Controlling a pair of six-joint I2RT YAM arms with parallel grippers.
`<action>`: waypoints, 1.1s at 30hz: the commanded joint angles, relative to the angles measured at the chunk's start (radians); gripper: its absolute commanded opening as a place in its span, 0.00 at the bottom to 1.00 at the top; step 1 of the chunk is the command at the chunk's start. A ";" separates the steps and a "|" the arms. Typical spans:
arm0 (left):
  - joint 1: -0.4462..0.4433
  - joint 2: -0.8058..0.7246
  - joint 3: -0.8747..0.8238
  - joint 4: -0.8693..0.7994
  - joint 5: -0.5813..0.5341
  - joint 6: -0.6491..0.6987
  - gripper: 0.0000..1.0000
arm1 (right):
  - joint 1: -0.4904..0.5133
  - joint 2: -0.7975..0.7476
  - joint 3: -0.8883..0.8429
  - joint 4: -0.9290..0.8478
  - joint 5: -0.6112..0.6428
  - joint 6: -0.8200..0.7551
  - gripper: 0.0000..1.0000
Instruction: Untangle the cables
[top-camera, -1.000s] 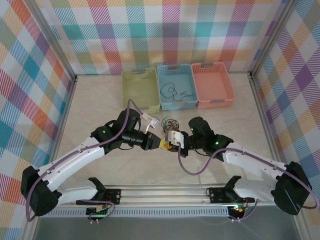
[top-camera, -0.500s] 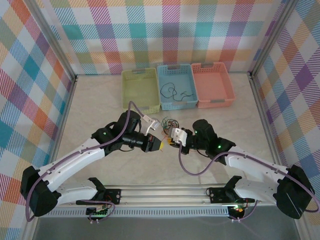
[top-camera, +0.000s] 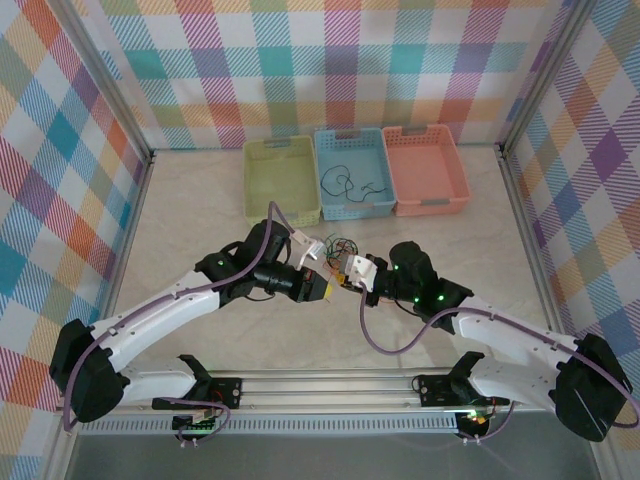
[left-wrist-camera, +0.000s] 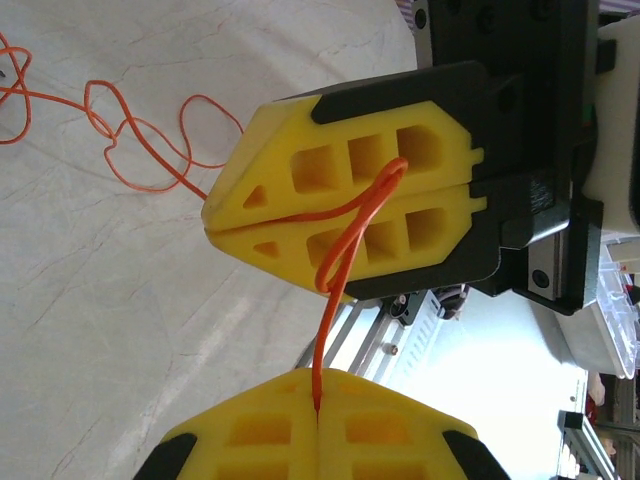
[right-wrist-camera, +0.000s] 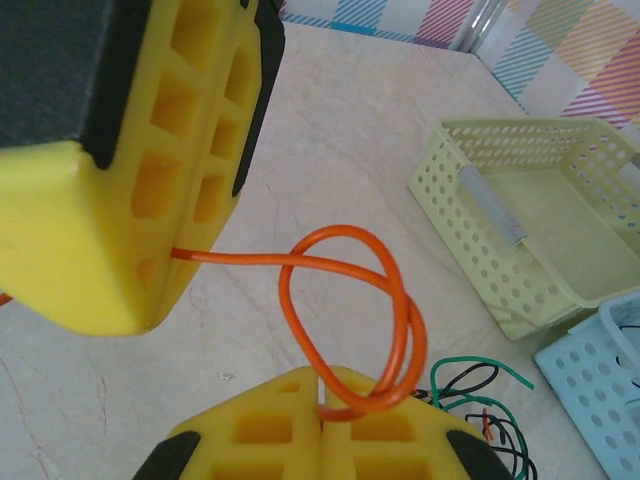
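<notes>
Left tool (top-camera: 325, 288) is pressed together, pinching orange cable (right-wrist-camera: 345, 300) at centre of bench (top-camera: 200, 220). Cable loops across the short gap to right tool (top-camera: 346, 279), which pinches it too. Tangled cables (top-camera: 338, 247) lie just beyond both tools, near blue basket (top-camera: 358, 213) toward the far edge.

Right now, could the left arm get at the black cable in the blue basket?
Probably not yet. The left claw is shut on an orange wire that the right claw also pinches, so it is tied up. Otherwise the way looks free: the basket is open-topped, just beyond the knot.
</notes>
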 joint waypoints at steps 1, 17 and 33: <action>-0.009 0.012 0.045 0.018 0.017 0.022 0.00 | -0.003 -0.018 -0.015 0.057 0.008 -0.011 0.00; -0.008 0.104 0.108 0.032 0.023 0.037 0.00 | -0.003 -0.039 -0.051 0.104 -0.025 -0.038 0.00; 0.016 -0.108 0.181 -0.290 -0.222 0.074 0.84 | -0.004 -0.031 -0.038 0.072 -0.031 -0.048 0.00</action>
